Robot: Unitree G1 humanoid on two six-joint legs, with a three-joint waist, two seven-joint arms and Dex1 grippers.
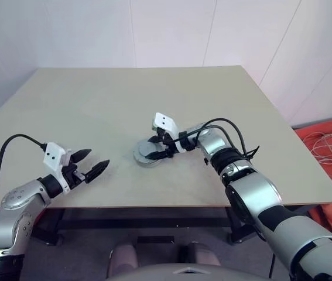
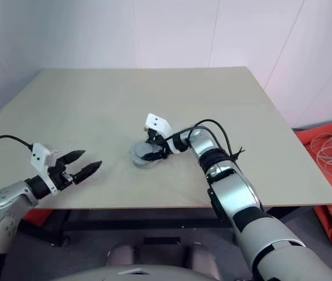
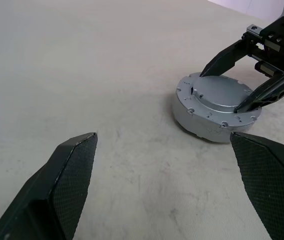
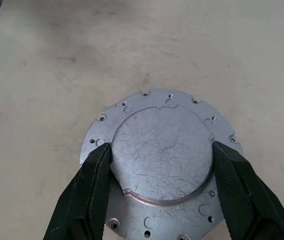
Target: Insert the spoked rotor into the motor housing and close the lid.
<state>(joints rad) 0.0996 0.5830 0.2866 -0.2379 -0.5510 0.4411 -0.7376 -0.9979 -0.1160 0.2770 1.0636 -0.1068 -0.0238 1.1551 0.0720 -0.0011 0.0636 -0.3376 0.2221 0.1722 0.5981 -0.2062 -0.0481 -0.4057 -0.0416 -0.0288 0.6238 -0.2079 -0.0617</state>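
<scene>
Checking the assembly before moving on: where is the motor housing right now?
The motor housing sits closed near the table's middle, slightly toward the front edge, between the right gripper's fingers; the open left gripper hovers apart to its left.

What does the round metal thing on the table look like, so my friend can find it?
Look at the big beige table, near its middle. There sits a round, flat silver-grey motor housing, closed, with a raised smooth disc on top and small screw holes round its rim. The right claw straddles that raised disc, and it is the only loose thing there.

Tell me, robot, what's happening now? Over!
Right gripper jaws clamped on the raised centre of the lid. Lid sits on motor housing. Left gripper jaws open, off to the side. Nothing in the way.
</scene>
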